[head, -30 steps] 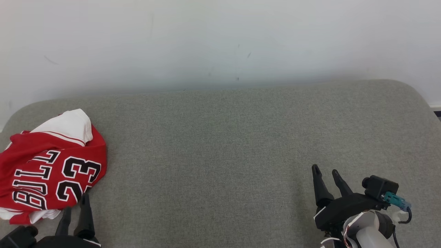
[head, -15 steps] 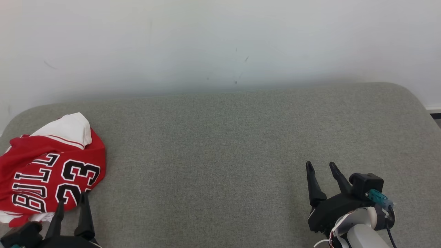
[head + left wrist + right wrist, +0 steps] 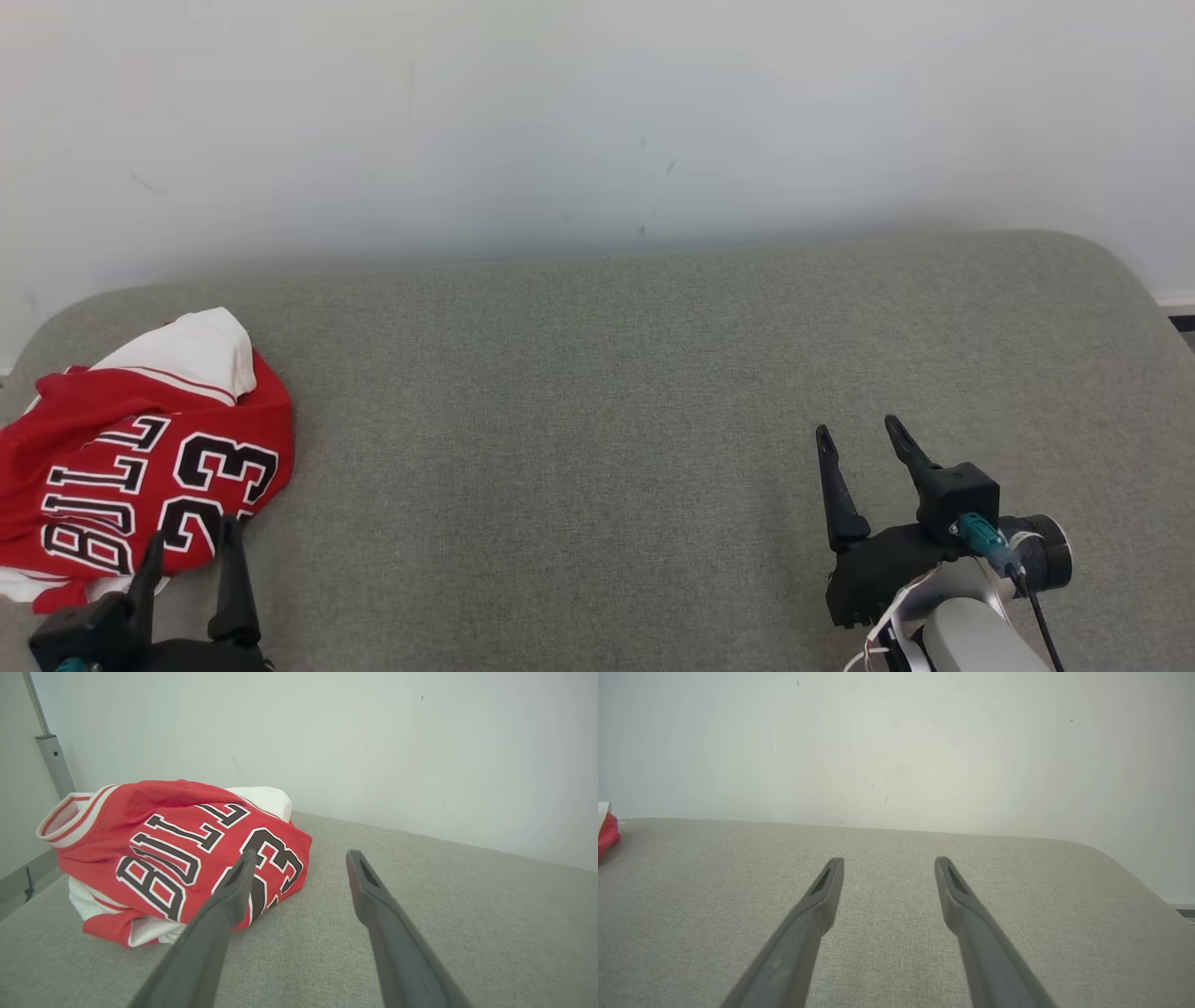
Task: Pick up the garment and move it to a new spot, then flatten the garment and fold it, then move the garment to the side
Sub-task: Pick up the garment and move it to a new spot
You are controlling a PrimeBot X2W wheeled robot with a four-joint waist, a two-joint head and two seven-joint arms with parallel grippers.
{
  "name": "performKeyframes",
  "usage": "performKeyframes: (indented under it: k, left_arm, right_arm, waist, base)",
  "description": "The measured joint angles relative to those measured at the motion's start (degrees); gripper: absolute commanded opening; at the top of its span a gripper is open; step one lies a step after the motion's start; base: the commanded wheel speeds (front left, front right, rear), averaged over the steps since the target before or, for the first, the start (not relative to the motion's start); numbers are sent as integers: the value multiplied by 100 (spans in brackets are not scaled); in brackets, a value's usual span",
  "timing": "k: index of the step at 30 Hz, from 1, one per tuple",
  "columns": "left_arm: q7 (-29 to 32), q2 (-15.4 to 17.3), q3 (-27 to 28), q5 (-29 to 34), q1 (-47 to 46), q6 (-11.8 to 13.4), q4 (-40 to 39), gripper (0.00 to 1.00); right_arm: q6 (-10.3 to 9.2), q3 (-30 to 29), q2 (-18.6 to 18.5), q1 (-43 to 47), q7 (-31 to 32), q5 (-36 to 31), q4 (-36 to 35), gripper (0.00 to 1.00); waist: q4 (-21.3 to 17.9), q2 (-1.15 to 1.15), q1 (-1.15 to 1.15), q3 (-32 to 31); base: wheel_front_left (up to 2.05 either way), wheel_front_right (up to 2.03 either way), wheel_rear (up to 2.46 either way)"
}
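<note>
The garment is a red and white jersey with black "BULL" lettering and the number 23, crumpled in a heap at the far left of the grey padded surface. In the left wrist view the garment sits just ahead and left of the fingers. My left gripper is open at the heap's near edge, its left finger overlapping the cloth in view, nothing between the fingers. My right gripper is open over bare padding at the lower right, holding nothing. In the right wrist view a sliver of the garment shows at the left edge.
A plain white wall rises right behind the padded surface. The surface has rounded corners at the far left and far right. A grey metal post stands left of the garment. Bare padding stretches between the two grippers.
My left gripper has risen slightly at the garment's near edge. My right gripper has risen a little, its wrist turning. The view has tilted slightly.
</note>
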Motion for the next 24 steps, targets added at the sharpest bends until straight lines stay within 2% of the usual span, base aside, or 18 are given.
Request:
performKeyframes:
  k: [3,10,24]
  left_arm:
    - [-37,-3,10,247,-3,46,-2,100]
    - [10,0,-4,411,-111,46,7,100]
    - [196,12,46,530,-111,47,29,100]
  right_arm:
    - [-47,31,-16,-19,-52,-261,54,100]
    - [-47,18,-18,-31,-76,-277,62,100]
    - [-45,-23,2,-31,-92,-189,123,100]
  waist:
    - [65,0,0,-7]
    - [326,0,0,-24]
    - [1195,0,0,-88]
  base:
    - [0,0,0]
    - [0,0,0]
    - [0,0,0]
